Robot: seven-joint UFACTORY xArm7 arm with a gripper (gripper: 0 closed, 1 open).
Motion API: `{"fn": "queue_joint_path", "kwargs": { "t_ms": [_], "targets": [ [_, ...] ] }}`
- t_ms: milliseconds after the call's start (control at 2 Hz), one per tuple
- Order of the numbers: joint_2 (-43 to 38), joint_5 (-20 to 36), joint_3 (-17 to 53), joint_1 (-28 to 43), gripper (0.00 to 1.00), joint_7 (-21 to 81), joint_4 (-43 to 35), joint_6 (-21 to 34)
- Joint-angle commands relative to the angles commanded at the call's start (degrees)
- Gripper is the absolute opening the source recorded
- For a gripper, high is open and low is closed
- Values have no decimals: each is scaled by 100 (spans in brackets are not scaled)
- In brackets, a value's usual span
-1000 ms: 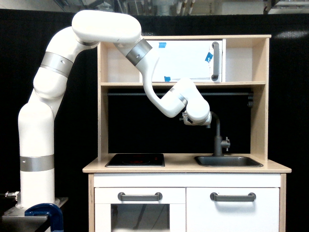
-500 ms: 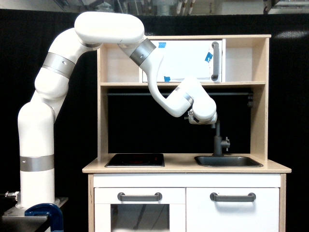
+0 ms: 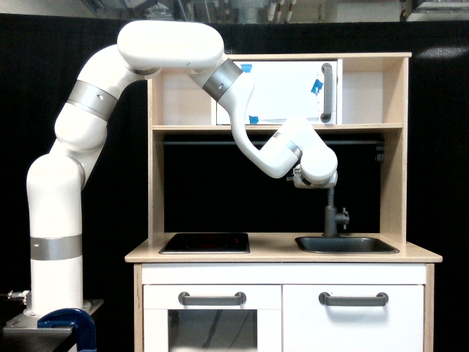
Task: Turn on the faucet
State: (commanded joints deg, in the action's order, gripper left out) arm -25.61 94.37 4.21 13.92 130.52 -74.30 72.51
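The faucet (image 3: 331,214) stands behind the sink (image 3: 346,245), its knob (image 3: 343,217) facing the exterior view's right. The arm's wrist (image 3: 315,174) covers its spout from above, likely lining up; the gripper's state cannot be told.

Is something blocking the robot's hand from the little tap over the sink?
Nothing visible does. The white arm's end sits right over the top of the slim dark grey toy faucet; the gripper itself is hidden.
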Motion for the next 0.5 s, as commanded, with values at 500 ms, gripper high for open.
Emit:
{"fn": "queue_joint_path", "kwargs": {
  "t_ms": [500],
  "targets": [
    [-120,-119,-77,-181,100,-94,-211,59]
  ]
}}
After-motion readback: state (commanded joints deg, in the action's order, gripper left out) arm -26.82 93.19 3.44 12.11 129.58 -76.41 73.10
